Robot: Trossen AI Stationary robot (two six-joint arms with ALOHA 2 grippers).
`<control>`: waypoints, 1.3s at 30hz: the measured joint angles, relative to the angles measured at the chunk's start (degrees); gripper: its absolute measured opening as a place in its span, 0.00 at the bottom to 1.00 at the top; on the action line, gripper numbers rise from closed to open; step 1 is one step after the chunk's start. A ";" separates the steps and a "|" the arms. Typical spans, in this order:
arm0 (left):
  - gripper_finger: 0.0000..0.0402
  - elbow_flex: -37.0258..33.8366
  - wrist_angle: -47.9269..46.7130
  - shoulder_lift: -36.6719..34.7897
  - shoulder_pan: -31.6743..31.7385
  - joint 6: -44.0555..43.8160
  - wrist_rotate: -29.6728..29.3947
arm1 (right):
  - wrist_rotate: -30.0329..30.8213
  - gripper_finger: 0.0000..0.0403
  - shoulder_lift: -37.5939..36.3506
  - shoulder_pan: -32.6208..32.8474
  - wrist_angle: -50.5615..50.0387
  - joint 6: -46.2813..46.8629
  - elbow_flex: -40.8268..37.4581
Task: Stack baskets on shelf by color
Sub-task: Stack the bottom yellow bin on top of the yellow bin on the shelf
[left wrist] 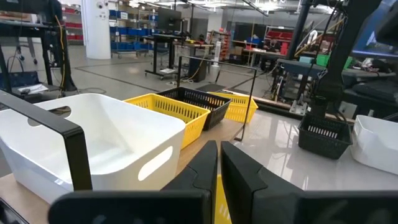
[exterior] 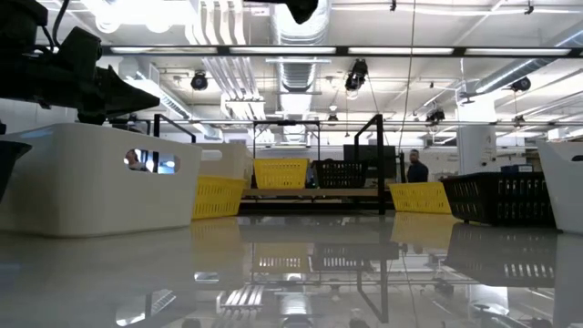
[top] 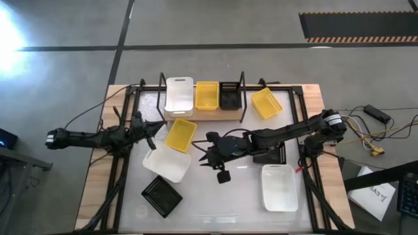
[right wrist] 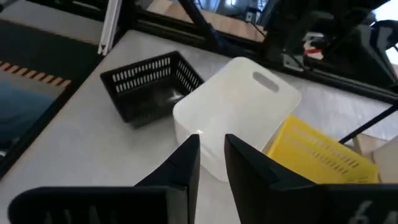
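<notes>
While the left arm reaches in from the left edge of the bench (top: 248, 196), its left end effector (top: 159, 125) is clenched with nothing between the fingers, just beside a yellow basket (top: 180, 134) that lies in front of the shelf (top: 202, 115). Below this basket, a white basket (top: 167, 163) sits tilted on the bench, and a black basket (top: 161, 196) lies nearer to the front edge. On the shelf, three baskets stand side by side between the upright wire ends: a white one (top: 179, 95) at the left, a yellow one (top: 207, 95) in the middle, and a black one (top: 229, 94) at the right. In the middle of the bench, the right end effector (top: 208, 155) hangs above the surface, near the tilted white basket; its fingers stand a little apart and grasp nothing. Another black basket (top: 270, 155) lies partly hidden under the right arm. To the right of the shelf, a second loose yellow basket (top: 266, 103) rests at an angle on the bench. Near the front right corner, a further white basket (top: 279, 188) sits right next to the black basket under the right arm, well apart from the shelf.
</notes>
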 joint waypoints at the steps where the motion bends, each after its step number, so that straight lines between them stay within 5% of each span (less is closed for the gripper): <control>1: 0.01 0.00 -0.02 0.02 0.00 0.00 -0.02 | -0.01 0.15 0.45 -0.45 0.73 0.36 0.04; 11: 0.01 0.00 0.00 0.02 -0.02 0.00 -0.01 | 0.20 0.17 13.50 -9.26 3.27 3.36 4.59; 26: 0.01 0.00 0.00 0.00 0.00 0.00 -0.02 | -1.15 0.45 38.56 -13.39 -32.53 -20.61 42.67; 31: 0.01 0.00 0.00 0.00 0.00 0.00 -0.01 | -4.33 0.45 43.48 -13.86 -43.27 -26.06 52.66; 39: 0.01 0.00 0.00 0.08 -0.01 0.00 -0.02 | -5.02 0.35 41.92 -14.10 -49.21 -27.83 51.57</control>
